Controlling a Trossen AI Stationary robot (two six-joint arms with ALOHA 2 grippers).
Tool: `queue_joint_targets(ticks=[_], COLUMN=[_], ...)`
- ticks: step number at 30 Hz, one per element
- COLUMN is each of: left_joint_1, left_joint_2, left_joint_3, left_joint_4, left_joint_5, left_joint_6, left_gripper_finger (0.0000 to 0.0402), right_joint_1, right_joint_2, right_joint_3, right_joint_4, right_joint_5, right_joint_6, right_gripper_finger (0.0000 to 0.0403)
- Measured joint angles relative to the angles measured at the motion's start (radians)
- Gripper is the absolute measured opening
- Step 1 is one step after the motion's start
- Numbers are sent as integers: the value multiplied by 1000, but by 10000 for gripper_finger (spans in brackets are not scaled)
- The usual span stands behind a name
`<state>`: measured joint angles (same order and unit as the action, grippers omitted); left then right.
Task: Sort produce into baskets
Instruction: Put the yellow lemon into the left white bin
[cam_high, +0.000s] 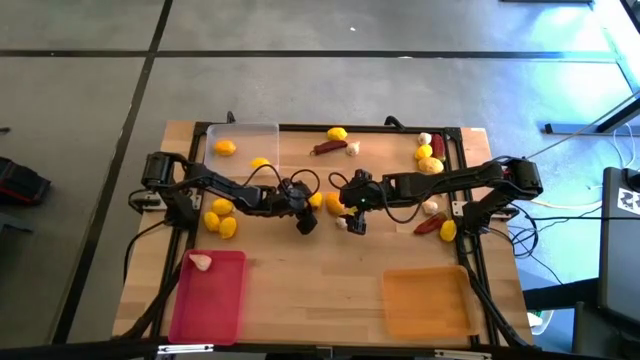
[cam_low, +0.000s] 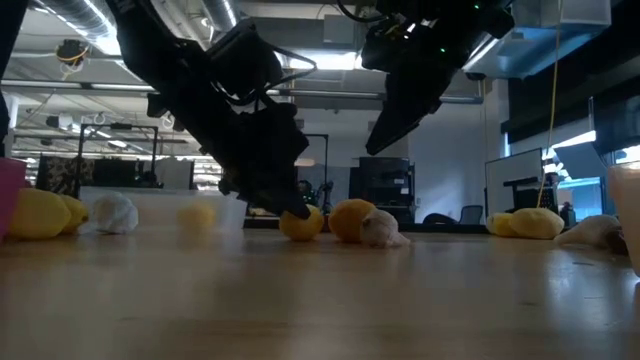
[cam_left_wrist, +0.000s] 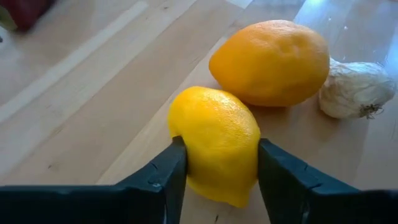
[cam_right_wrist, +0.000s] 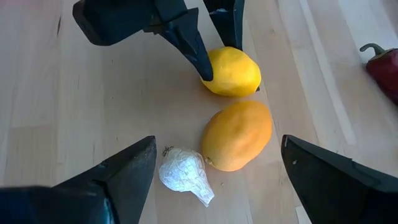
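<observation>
Big picture first: the table (cam_high: 330, 270) carries 3 baskets around its edge, the clear basket (cam_high: 242, 138) at the far left corner, the pink-red basket (cam_high: 210, 295) and the orange basket (cam_high: 427, 302) along the near edge, so each kind of produce likely gets its own tray. At the table's middle, the left gripper (cam_left_wrist: 217, 171) is down at the wood with its fingers pressed on both sides of a yellow lemon (cam_left_wrist: 217, 143), a side-on grip that suits lifting it. Just beside that lemon lie an orange lemon (cam_right_wrist: 237, 135) and a garlic bulb (cam_right_wrist: 185, 174). The right gripper (cam_right_wrist: 214, 186) hovers above them, fingers spread wide, probably lining up its own pick. No labels or writing readable anywhere.
</observation>
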<state>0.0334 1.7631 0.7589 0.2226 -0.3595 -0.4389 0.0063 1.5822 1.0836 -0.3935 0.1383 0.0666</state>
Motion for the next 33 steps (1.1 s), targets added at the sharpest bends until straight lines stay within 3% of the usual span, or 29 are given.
queue_joint_targets(ticks=[7,19,27,33], left_joint_1=[-2,24,138,282], left_joint_2=[-90,-401,-597,-648], left_joint_3=[0,0,0,0], left_joint_4=[-57,-308,-583,-743], left_joint_5=[0,-103,-173,-183], left_joint_6=[19,105,97,71], left_gripper_finger=[161,167,168,168], right_joint_1=[0,0,-17,-62], right_joint_2=[0,0,0,5], right_joint_3=[0,1,1,1], right_joint_4=[0,0,4,16], right_joint_5=[0,10,10,9], right_joint_6=[-1,-17,-23,-45], right_gripper_finger=[337,337,337,337])
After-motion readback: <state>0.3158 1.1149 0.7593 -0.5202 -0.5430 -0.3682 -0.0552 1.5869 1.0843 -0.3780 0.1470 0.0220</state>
